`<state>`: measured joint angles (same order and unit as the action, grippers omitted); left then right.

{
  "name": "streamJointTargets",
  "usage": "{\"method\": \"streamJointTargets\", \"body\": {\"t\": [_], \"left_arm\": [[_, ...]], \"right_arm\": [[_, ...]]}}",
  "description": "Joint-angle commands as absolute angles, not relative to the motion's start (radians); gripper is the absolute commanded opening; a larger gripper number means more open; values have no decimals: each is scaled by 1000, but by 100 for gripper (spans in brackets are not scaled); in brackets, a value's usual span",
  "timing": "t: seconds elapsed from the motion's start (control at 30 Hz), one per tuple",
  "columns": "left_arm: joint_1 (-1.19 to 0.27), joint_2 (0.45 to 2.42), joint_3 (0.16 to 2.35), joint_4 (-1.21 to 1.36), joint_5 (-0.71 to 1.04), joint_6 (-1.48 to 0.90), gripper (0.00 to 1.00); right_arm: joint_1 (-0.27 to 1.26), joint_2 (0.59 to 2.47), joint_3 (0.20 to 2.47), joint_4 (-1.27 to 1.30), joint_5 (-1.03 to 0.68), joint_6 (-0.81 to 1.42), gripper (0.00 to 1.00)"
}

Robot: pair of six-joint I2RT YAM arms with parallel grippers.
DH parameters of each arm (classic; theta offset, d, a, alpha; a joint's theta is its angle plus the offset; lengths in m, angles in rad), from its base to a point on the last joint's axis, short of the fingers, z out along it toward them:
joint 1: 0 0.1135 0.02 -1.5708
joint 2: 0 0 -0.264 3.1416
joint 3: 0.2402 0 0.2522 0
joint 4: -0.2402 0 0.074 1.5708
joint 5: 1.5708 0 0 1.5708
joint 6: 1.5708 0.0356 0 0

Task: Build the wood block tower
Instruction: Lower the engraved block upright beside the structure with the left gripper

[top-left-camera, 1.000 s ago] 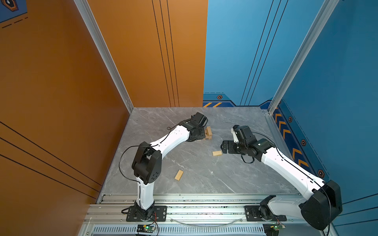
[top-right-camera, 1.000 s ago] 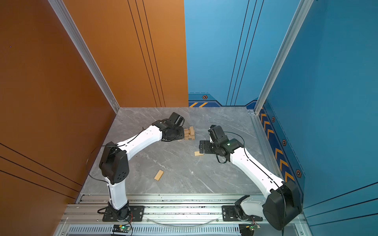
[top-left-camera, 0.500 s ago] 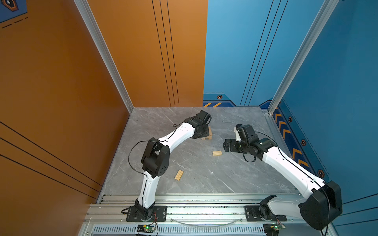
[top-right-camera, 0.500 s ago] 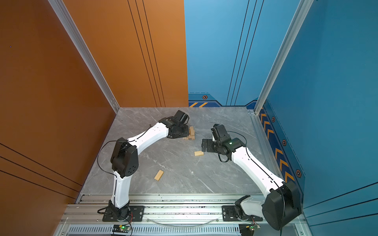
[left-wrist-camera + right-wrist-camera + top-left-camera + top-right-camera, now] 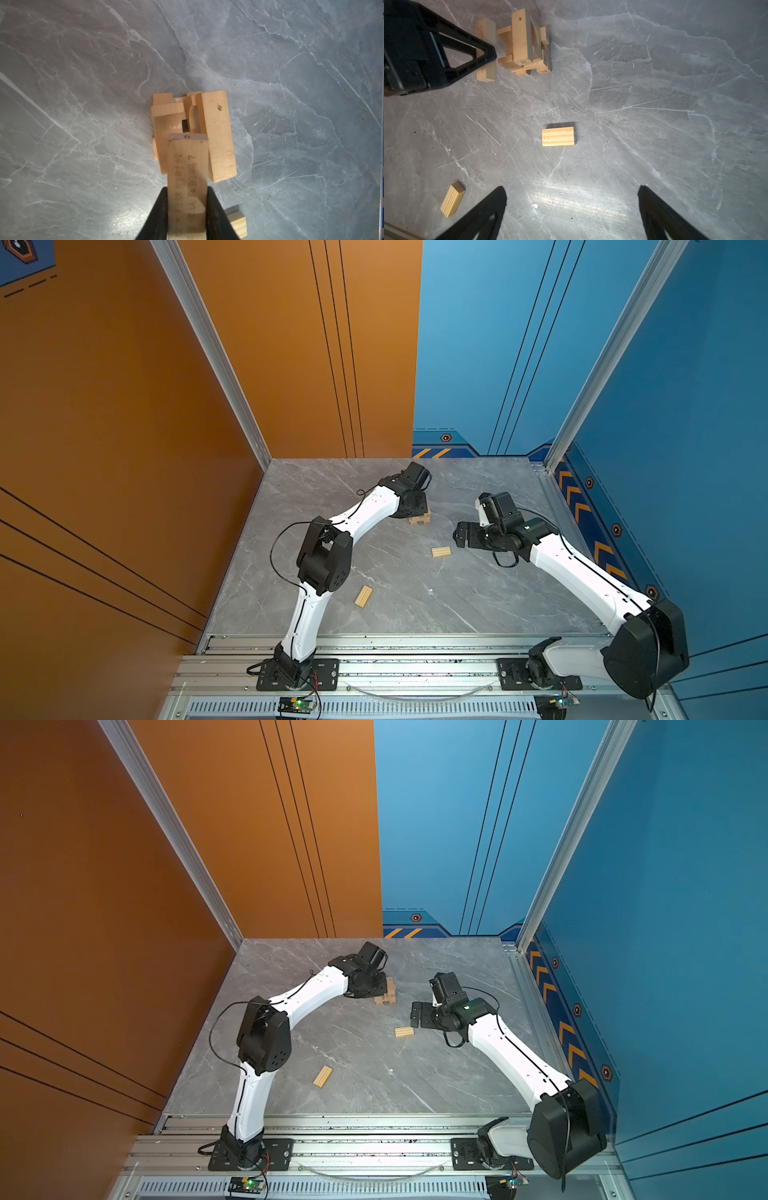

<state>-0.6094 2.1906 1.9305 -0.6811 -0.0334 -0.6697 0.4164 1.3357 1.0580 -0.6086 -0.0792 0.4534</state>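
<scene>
The left claw (image 5: 187, 189) is clenched on a wood bar (image 5: 188, 164) just beside the tower (image 5: 216, 133), which stands toward the back of the counter (image 5: 415, 593). The right claw (image 5: 572, 188) hangs released and empty near a grooved slab (image 5: 558, 136) lying apart from the tower.

Grooved slab (image 5: 558, 136) ahead of parted jaws

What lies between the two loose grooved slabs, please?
Nothing: the grey table is bare between the front slab and the middle slab, shown in both top views and the right wrist view.
</scene>
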Motion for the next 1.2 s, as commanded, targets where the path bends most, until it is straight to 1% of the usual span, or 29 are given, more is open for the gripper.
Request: {"method": "streamJointTargets", "body": {"t": [0.0,0.53,0.87,1.17], "left_arm": [[-596,2210,1968,-708,-15,-660,18],[-581,2270,2055,-739,-25,-654,18],[-580,2274,2059,-747,-46,-652,19],[-580,2280,2066,-747,-58,-652,22]], "right_arm": [[407,1347,1090,-600,-94,448,100],[401,1361,1095,-570,-142,438,100],[396,1374,1101,-566,-149,433,100],[390,1376,1101,-566,-150,431,100]]}}
